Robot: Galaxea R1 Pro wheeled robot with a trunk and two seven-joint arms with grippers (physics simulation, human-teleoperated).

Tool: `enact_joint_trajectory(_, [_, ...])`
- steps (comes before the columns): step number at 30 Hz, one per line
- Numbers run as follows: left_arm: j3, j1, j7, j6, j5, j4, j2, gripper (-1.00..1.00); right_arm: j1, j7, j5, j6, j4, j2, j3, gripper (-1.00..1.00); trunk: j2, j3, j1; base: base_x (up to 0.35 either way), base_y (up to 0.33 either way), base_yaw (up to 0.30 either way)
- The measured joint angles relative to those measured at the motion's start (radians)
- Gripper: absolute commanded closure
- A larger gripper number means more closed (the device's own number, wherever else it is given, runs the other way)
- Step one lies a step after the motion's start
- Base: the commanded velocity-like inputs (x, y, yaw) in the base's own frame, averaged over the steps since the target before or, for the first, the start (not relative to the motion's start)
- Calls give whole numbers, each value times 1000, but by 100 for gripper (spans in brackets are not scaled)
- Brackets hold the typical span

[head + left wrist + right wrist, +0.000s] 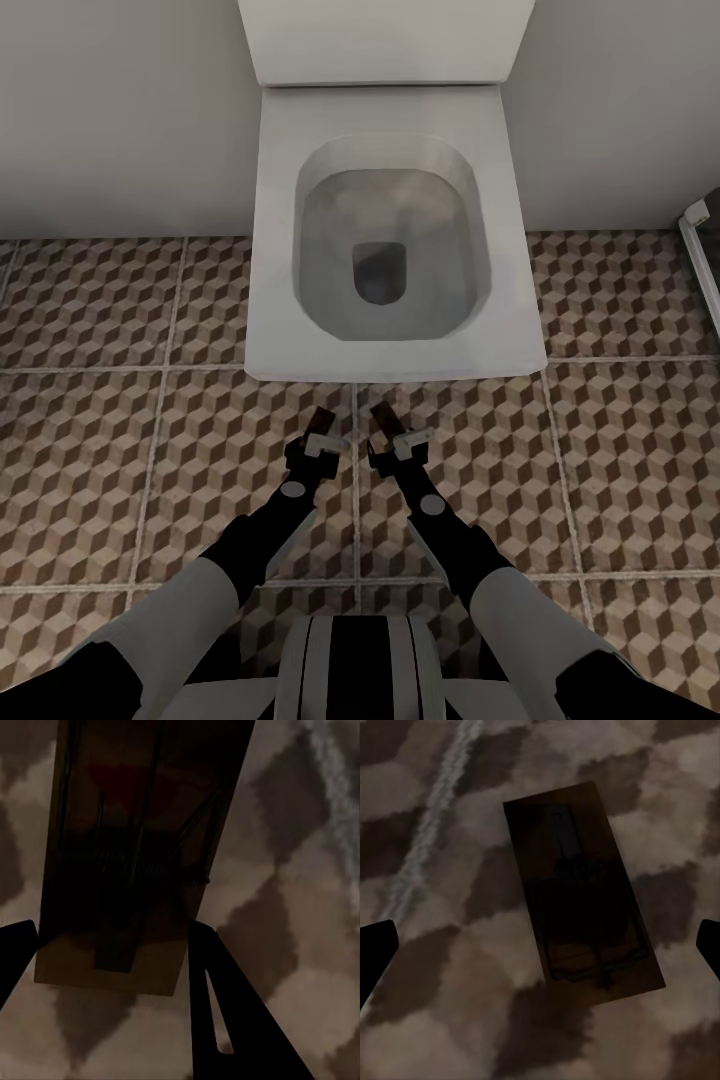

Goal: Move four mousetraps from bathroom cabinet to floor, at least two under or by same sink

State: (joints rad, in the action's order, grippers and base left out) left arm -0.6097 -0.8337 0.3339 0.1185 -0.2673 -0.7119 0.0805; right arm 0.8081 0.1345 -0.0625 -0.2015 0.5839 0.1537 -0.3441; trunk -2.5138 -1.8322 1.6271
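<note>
My left gripper [318, 428] clamps one mousetrap [139, 855] between its fingers [225, 1020], low centre in the head view. My right gripper [392, 428] stands wide open beside it; a second mousetrap [581, 896] lies flat on the bathroom floor [620, 450] between its fingertips, untouched. The toilet [395, 230] fills upper centre.

left wrist: mousetrap [127, 855] top cut off, dark, blurred | head: toilet [390, 250] lid cropped
</note>
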Motion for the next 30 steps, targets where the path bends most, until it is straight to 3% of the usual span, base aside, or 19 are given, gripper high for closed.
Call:
enact_joint_trajectory(1, [0, 0, 0, 0, 0, 1, 0, -100, 0, 0, 0, 0, 0, 0, 0, -100, 0, 0, 0, 0, 0, 0])
enact_joint_trajectory(25, [-19, 0, 2, -1, 2, 4, -1, -100, 0, 0, 0, 0, 0, 0, 0, -100, 0, 0, 0, -1, 0, 0])
enact_joint_trajectory(30, [-20, 0, 3, -2, 2, 4, -2, -100, 0, 0, 0, 0, 0, 0, 0, -100, 0, 0, 0, -184, 0, 0])
